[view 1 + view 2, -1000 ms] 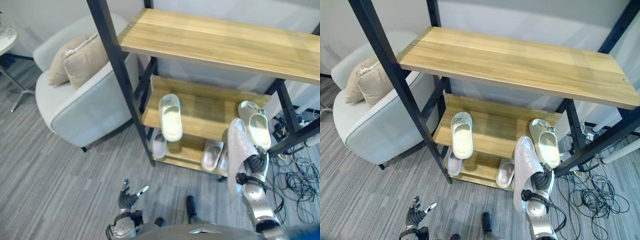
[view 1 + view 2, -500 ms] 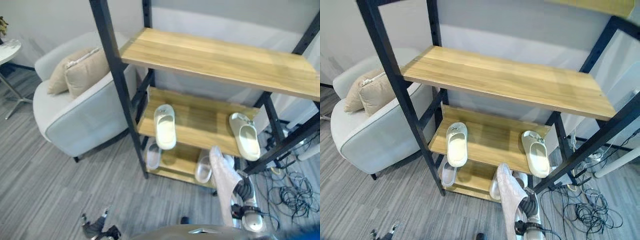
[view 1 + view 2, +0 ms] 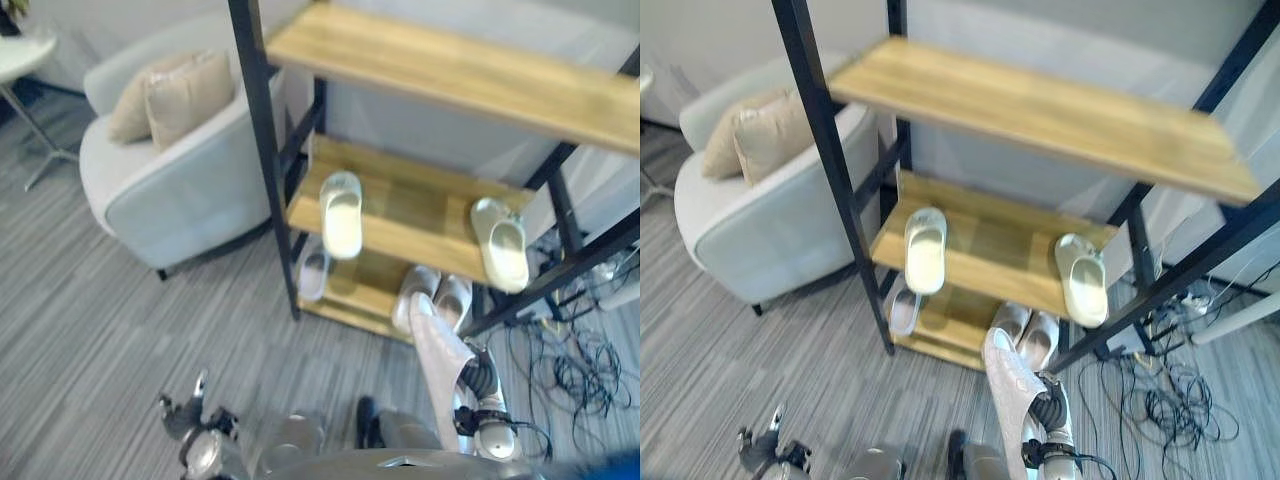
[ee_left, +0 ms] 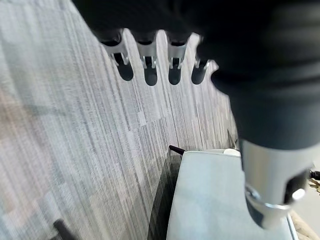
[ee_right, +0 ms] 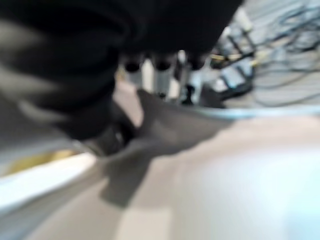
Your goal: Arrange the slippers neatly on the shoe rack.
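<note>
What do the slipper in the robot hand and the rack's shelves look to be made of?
Held slipper in the right robot hand: probably soft foam or rubber, matte pale grey, one smooth moulded piece. Shelves: wood or wood-look laminate, light grain with slight sheen. Frame: likely black painted metal.

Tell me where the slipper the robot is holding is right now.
The held slipper is in the right hand, low in the head views' right, in front of the shoe rack, below the bottom shelf's pair.

no readable text, no labels, no signs
</note>
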You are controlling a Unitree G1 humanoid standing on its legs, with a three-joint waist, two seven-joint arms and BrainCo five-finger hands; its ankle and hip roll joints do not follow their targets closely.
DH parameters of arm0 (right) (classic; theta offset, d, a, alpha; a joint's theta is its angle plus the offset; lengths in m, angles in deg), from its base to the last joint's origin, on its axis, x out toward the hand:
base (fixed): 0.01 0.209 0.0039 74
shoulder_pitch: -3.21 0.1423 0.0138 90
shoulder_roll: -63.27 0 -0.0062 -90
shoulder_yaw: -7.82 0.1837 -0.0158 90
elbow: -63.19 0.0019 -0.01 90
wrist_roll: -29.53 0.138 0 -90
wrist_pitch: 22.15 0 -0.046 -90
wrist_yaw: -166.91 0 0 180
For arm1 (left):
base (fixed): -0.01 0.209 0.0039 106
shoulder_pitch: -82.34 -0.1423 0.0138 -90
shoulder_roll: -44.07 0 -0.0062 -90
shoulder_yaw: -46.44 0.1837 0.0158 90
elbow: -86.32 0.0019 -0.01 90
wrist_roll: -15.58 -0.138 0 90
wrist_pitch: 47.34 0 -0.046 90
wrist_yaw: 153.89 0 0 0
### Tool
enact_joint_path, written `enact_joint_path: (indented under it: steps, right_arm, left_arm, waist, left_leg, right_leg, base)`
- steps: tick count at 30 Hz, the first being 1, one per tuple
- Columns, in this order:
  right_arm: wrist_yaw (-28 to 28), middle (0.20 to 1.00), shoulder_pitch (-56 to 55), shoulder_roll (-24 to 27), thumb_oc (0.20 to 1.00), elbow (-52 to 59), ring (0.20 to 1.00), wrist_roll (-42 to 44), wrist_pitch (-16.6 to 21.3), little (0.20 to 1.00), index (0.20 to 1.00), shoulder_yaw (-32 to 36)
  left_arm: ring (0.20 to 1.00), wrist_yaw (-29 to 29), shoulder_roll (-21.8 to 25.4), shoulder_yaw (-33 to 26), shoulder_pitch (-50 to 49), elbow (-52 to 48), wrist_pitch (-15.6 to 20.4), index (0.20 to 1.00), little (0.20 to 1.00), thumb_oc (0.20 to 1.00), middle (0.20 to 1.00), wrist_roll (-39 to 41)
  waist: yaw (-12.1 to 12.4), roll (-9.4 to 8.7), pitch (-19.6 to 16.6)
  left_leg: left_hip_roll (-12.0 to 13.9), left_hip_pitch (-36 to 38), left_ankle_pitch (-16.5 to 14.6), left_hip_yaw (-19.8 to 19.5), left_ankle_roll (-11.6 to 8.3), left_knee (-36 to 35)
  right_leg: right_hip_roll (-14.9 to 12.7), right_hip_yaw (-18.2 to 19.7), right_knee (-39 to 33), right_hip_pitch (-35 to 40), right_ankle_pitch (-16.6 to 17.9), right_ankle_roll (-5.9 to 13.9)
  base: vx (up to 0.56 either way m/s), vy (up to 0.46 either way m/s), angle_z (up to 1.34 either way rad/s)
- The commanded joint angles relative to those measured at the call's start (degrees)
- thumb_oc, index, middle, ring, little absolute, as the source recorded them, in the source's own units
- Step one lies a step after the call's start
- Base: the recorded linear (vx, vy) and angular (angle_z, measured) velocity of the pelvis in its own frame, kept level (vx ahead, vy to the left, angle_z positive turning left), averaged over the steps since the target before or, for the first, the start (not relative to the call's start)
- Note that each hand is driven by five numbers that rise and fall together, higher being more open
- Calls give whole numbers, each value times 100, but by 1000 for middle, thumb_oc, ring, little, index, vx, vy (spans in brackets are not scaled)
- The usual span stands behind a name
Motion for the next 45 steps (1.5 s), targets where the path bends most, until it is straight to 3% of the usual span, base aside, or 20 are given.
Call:
enact_joint_path:
  steps: [1, 2, 3, 4, 5, 8, 13, 17, 18, 19, 21, 23, 24, 25, 30, 31, 38, 45]
  right_arm:
    - [415, 200, -80, 41, 200, 314, 200, 87, 438, 200, 200, 177]
    - [518, 200, -80, 172, 200, 289, 200, 116, 532, 200, 200, 228]
    - [517, 200, -77, 174, 200, 287, 200, 117, 533, 200, 200, 229]
    - [574, 200, 96, 381, 200, 282, 200, 160, 562, 200, 200, 303]
    - [605, 200, 239, 490, 200, 295, 200, 177, 549, 200, 200, 322]
    - [708, 200, 667, 667, 200, 355, 200, 189, 504, 200, 200, 433]
    - [694, 200, 1811, 1074, 200, 567, 200, 161, 57, 200, 200, 608]
    - [550, 200, 2242, 1088, 200, 601, 200, 274, -189, 200, 200, 658]
    - [420, 200, 2999, 1095, 200, 652, 200, 220, -571, 200, 200, 542]
    - [428, 200, 3060, 1084, 200, 634, 200, 212, -589, 200, 200, 528]
    - [266, 200, 3654, 1067, 200, 598, 200, 85, -969, 200, 200, 458]
    - [37, 200, 4439, 985, 200, 348, 200, 8, -1533, 200, 200, 405]
    - [-119, 200, 4950, 896, 200, 234, 200, 0, -1868, 200, 200, 429]
    - [-124, 200, 4976, 897, 200, 228, 200, 1, -1879, 200, 200, 436]
    - [-298, 200, 6249, 763, 200, -546, 200, -251, -2530, 200, 200, 346]
    - [-287, 200, 6451, 790, 200, -776, 200, -311, -2602, 200, 200, 296]
    - [-364, 200, 7698, 636, 200, -1971, 200, -458, -3245, 200, 200, 107]
    - [-336, 200, 8389, 588, 200, -2668, 200, -391, -3184, 200, 200, -60]
  left_arm:
    - [1000, 103, 175, -153, 499, 197, 219, 1000, 1000, 1000, 1000, 72]
    - [1000, 136, 201, -141, 773, 140, 251, 1000, 1000, 1000, 1000, 113]
    - [1000, 135, 200, -142, 776, 143, 252, 1000, 1000, 1000, 1000, 115]
    - [1000, 133, 163, -182, 992, -136, 283, 1000, 1000, 1000, 1000, 277]
    - [1000, 71, 145, -230, 1118, -267, 303, 1000, 1000, 1000, 1000, 410]
    - [1000, -118, 255, -357, 1521, -424, 292, 1000, 1000, 1000, 1000, 724]
    - [1000, -473, 178, -1220, 2294, -875, 124, 1000, 1000, 1000, 1000, 1748]
    - [1000, -539, 198, -1338, 2427, -808, 121, 1000, 1000, 1000, 1000, 1855]
    - [1000, -518, 298, -1451, 2631, -627, 47, 1000, 1000, 1000, 1000, 1973]
    - [1000, -524, 322, -1478, 2669, -610, 44, 1000, 1000, 1000, 1000, 1977]
    - [1000, -482, 369, -1567, 2787, -539, 2, 1000, 1000, 1000, 1000, 2036]
    - [1000, -424, 401, -1673, 3017, -491, -74, 1000, 1000, 1000, 1000, 2145]
    - [1000, -359, 401, -1694, 3139, -566, -93, 1000, 1000, 1000, 1000, 2115]
    - [1000, -348, 403, -1696, 3161, -567, -95, 1000, 1000, 1000, 1000, 2106]
    - [1000, -447, 248, -1898, 3370, -744, -133, 1000, 1000, 1000, 1000, 2304]
    - [1000, -480, 234, -1908, 3415, -764, -151, 1000, 1000, 1000, 1000, 2327]
    - [1000, -754, 76, -2047, 3517, -928, -299, 1000, 1000, 1000, 1000, 2525]
    - [1000, -884, -78, -2006, 3523, -1197, -450, 1000, 1000, 1000, 1000, 2436]
  waist:
    - [-160, 194, -319]
    - [-227, 194, -475]
    - [-232, 191, -527]
    - [-255, 158, -579]
    - [-265, 144, -638]
    - [-303, 66, -803]
    - [-350, -52, -829]
    - [-395, -62, -819]
    - [-387, -89, -811]
    - [-409, -90, -801]
    - [-407, -111, -777]
    - [-399, -171, -601]
    - [-395, -210, -346]
    - [-401, -205, -399]
    - [-341, -274, 79]
    - [-331, -267, 81]
    - [-249, -261, 385]
    - [-131, -234, 521]
  left_leg:
    - [386, -995, 573, 361, -301, -88]
    - [297, -1621, 474, 437, -344, 220]
    - [289, -1699, 465, 440, -344, 253]
    - [188, -2348, 397, 534, -345, 623]
    - [130, -2634, 209, 623, -320, 807]
    - [-6, -3664, 185, 784, -291, 1175]
    - [-64, -4804, -110, 881, -261, 2016]
    - [-42, -5064, -236, 900, -246, 2262]
    - [-41, -5271, -283, 929, -233, 2363]
    - [-42, -5301, -287, 932, -233, 2379]
    - [-57, -5446, -291, 937, -220, 2432]
    - [-54, -5464, -323, 978, -217, 2500]
    - [-45, -5464, -174, 1002, -241, 2515]
    - [-40, -5464, -316, 1014, -216, 2566]
    - [-10, -5464, -278, 1064, -227, 2723]
    - [-1, -5464, -459, 1090, -201, 2834]
    - [44, -5464, -588, 1177, -189, 3152]
    - [18, -5464, -519, 1214, -149, 3121]
  right_leg:
    - [-54, -138, 259, -260, -808, -139]
    - [-121, -110, 650, -966, -886, -168]
    - [-127, -106, 691, -1048, -900, -167]
    - [-140, -70, 997, -1685, -873, -152]
    - [-155, -33, 1202, -1991, -1049, -121]
    - [-207, 112, 1662, -3087, -1085, -25]
    - [-288, 186, 2446, -4243, -1262, 9]
    - [-342, 159, 2689, -4510, -1338, -16]
    - [-408, 148, 2822, -4740, -1378, -27]
    - [-409, 151, 2839, -4771, -1384, -26]
    - [-426, 149, 2901, -4937, -1385, -29]
    - [-448, 168, 3032, -4972, -1396, -39]
    - [-451, 207, 3084, -4989, -1260, -40]
    - [-475, 177, 3117, -4979, -1378, -41]
    - [-475, 215, 3387, -5025, -1337, -69]
    - [-518, 181, 3487, -5009, -1487, -77]
    - [-542, 170, 3877, -5047, -1601, -90]
    - [-569, 193, 3875, -5086, -1548, -78]
  base:
    - [-175, 163, 39]
    - [-127, 142, 32]
    - [-175, 190, 19]
    - [-47, 145, 11]
    - [-85, 180, 2]
    - [-21, 116, -5]
    - [47, 63, 6]
    - [59, 25, 3]
    - [49, 24, 0]
    - [56, 30, 1]
    - [0, 0, 0]
    - [-28, -21, 2]
    - [-6, -28, 4]
    - [-1, -24, 10]
    - [15, -23, 7]
    - [86, -12, 0]
    - [57, -5, 5]
    - [11, 4, 1]
